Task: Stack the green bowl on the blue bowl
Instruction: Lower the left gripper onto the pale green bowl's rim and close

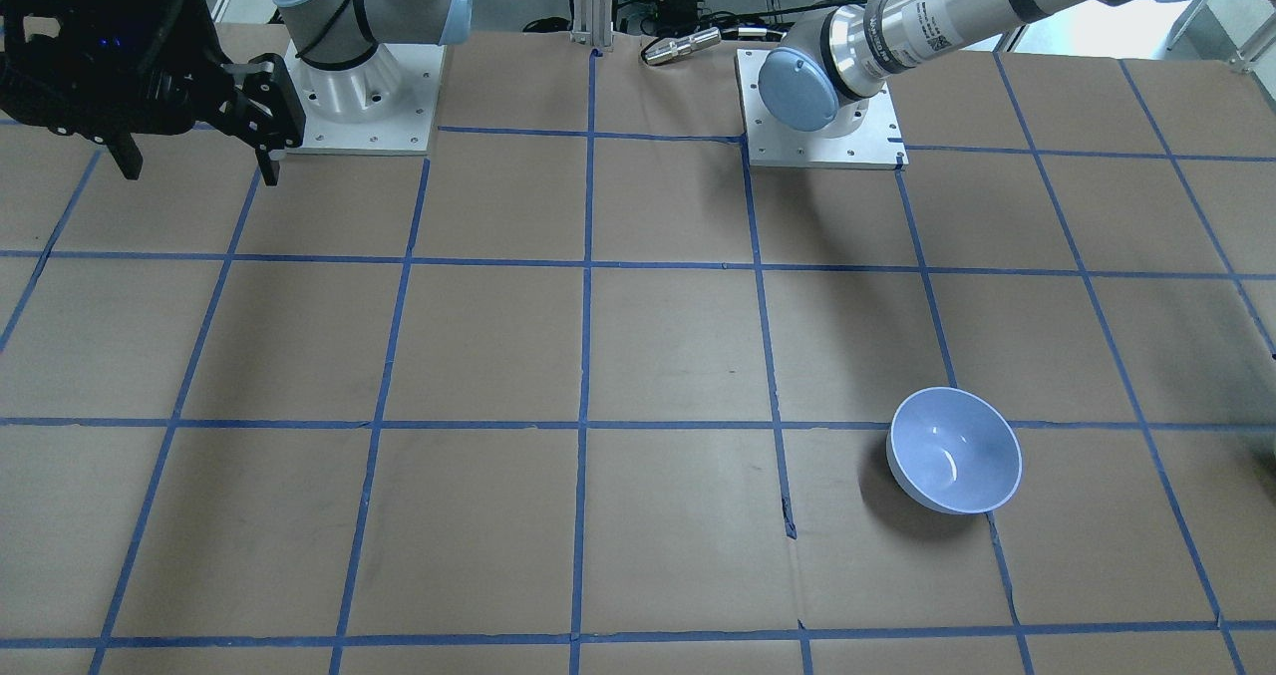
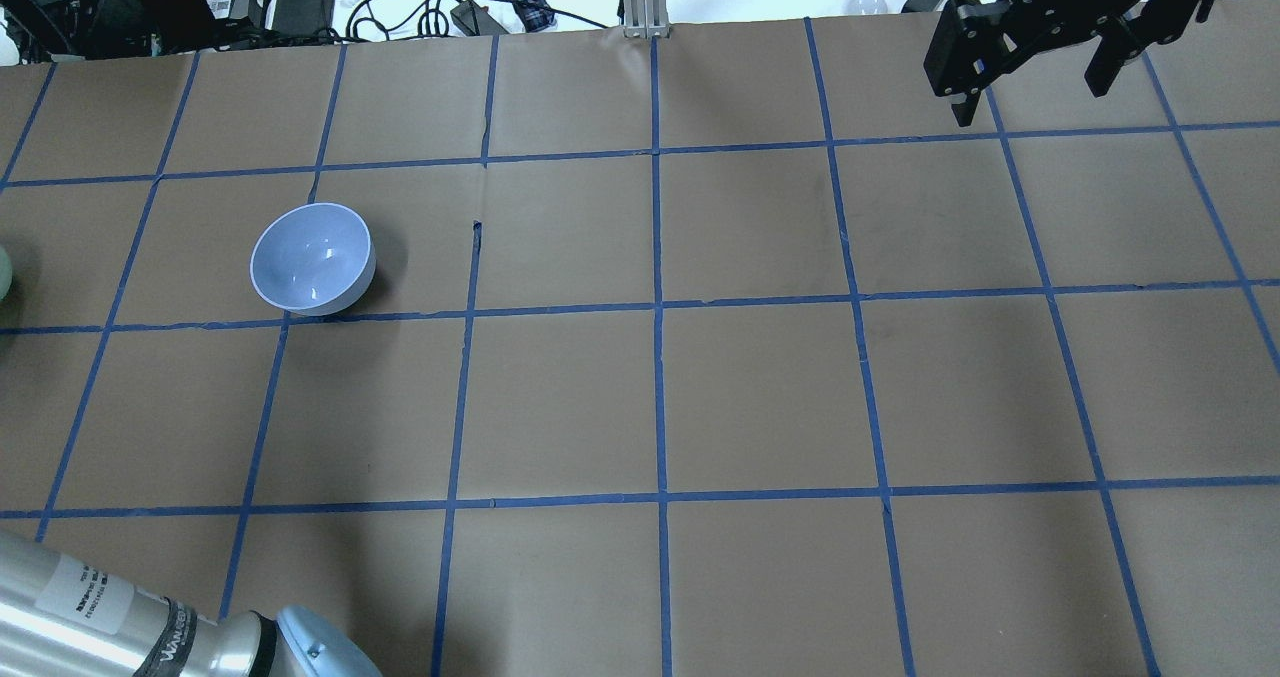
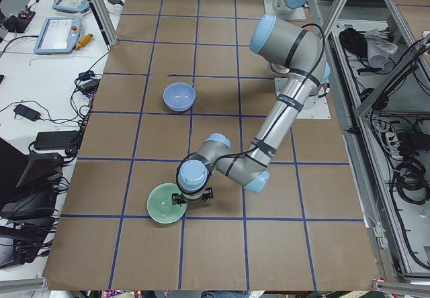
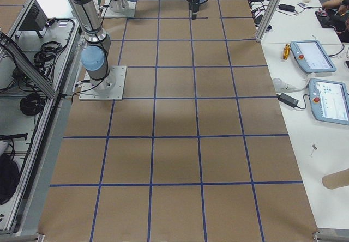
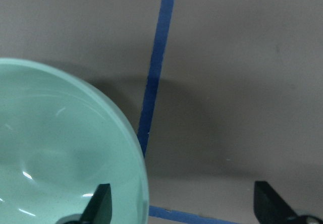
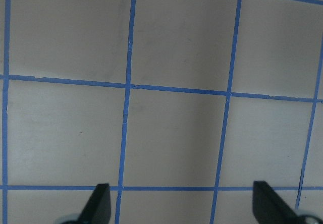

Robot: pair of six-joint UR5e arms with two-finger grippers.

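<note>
Grasping seems in hand: the left gripper (image 5: 180, 193), apart astride the rim of the glossy round mint-green bowl (image 5: 60, 148), must close next.

Blue bowl (image 2: 312, 260): glossy pale periwinkle, whitish rim, deep rounded sides. It sits upright, mouth up, empty, in the left half toward the far side. Green bowl (image 3: 166, 213): glossy pale mint, thin light rim, similar size. It is also upright and empty, out at the far-left end, well apart from the blue one. Not stacked yet.
</note>
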